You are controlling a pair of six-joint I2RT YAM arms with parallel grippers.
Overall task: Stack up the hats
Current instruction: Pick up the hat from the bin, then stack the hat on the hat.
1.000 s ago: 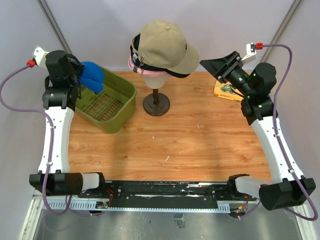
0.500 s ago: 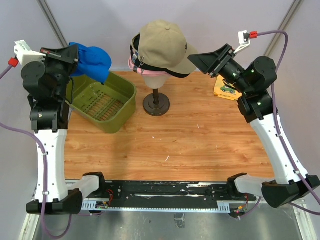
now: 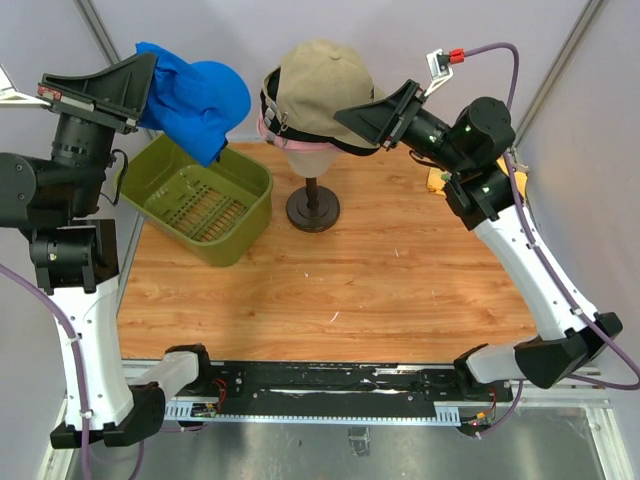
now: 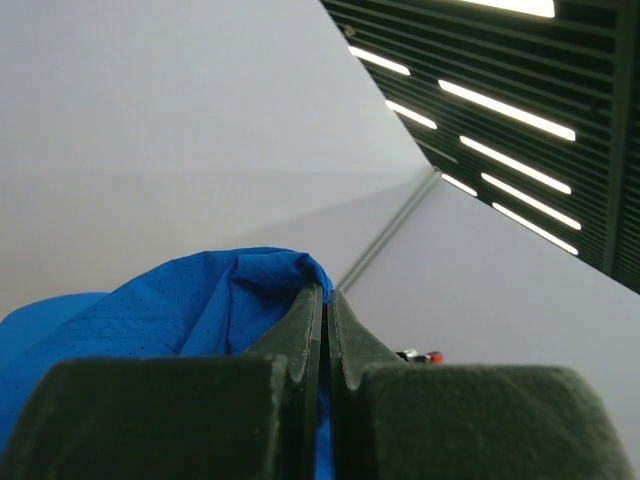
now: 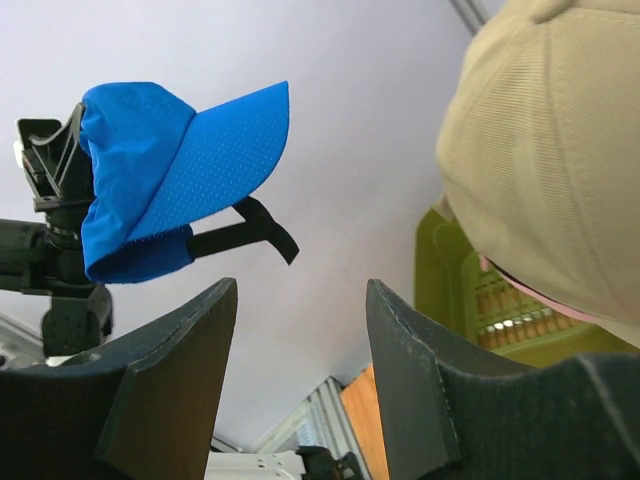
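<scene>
A bright blue hat [image 3: 200, 100] hangs high at the back left, above the bin, with my left gripper [image 3: 148, 88] shut on its fabric. In the left wrist view the fingers [image 4: 308, 325] press together on blue cloth [image 4: 150, 320]. A beige hat [image 3: 325, 88] tops the mannequin head, with black and pink hat edges [image 3: 268, 125] showing beneath it. My right gripper [image 3: 345, 114] stands open with nothing in it, right by the beige hat's brim. In the right wrist view the blue hat [image 5: 170, 170] is at the upper left, with the beige hat [image 5: 550, 170] at the right.
An olive-green bin [image 3: 245, 215] sits on the wooden table at the back left, also seen as a green wall [image 5: 440, 270]. The mannequin's dark round stand [image 3: 313, 208] is at the back centre. A yellow card [image 3: 437, 180] lies at the back right behind the right arm.
The left arm has risen and swung the blue hat up and toward the back. The right arm has reached left, its gripper now at the beige hat's brim.
</scene>
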